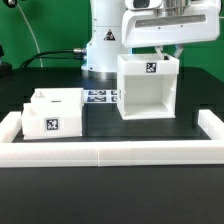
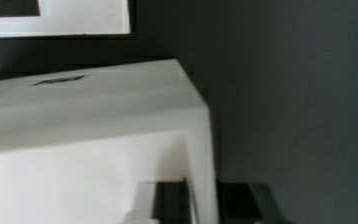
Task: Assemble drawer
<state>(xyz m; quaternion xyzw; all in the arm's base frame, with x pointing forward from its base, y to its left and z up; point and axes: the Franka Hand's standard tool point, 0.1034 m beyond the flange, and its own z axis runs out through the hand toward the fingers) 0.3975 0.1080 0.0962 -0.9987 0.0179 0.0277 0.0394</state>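
The white cube-like drawer housing (image 1: 148, 88) stands upright at the exterior view's middle right, open on top, with a black-and-white tag on its front. Two small open-top tagged trays (image 1: 54, 113) sit one behind the other at the left. My gripper (image 1: 165, 49) reaches down onto the housing's right top rim. In the wrist view the housing (image 2: 87, 120) fills the lower left of the frame. Its thin wall edge runs between my two dark fingers (image 2: 167, 203), one on each side and against it. The gripper (image 2: 202, 205) is shut on that wall. No tray knobs show.
A long low white border rail (image 1: 110, 152) runs along the front and turns back at both ends. The marker board (image 1: 100, 97) lies flat between the trays and the housing. The robot's white base (image 1: 104, 40) stands behind.
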